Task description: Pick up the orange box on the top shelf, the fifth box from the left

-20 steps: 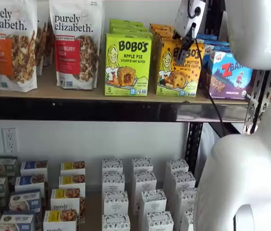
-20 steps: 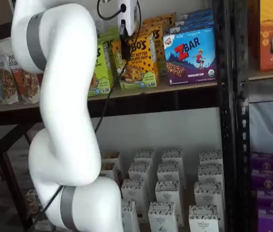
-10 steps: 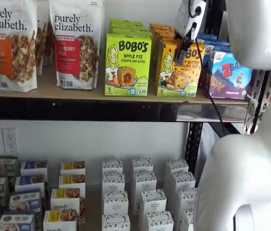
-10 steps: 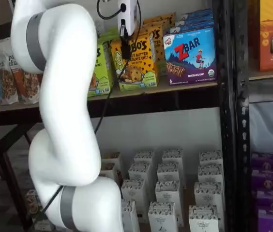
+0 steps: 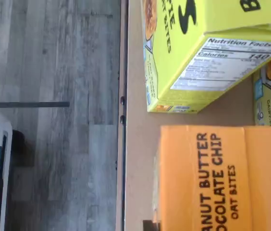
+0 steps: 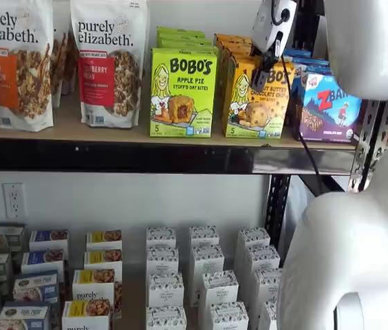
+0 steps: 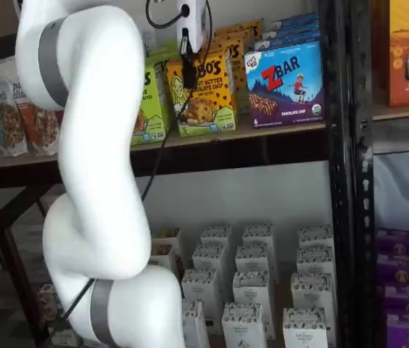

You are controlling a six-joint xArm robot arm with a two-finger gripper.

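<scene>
Fingers (image 6: 263,71) look clamped on the front orange Bobo's Peanut Butter Chocolate Chip box (image 6: 256,96), which stands on the top shelf (image 6: 70,127) at three o'clock of the lime Apple Pie carton (image 6: 182,93): gripped, I judge, lifting remains.

The white arm (image 7: 92,167) rises in a tall bend, with grey joint bands. The gripper (image 6: 263,69) hangs from above, white body uppermost, black fingers (image 7: 188,75) pointing down. Finger separation cannot be determined in either shelf view.
</scene>
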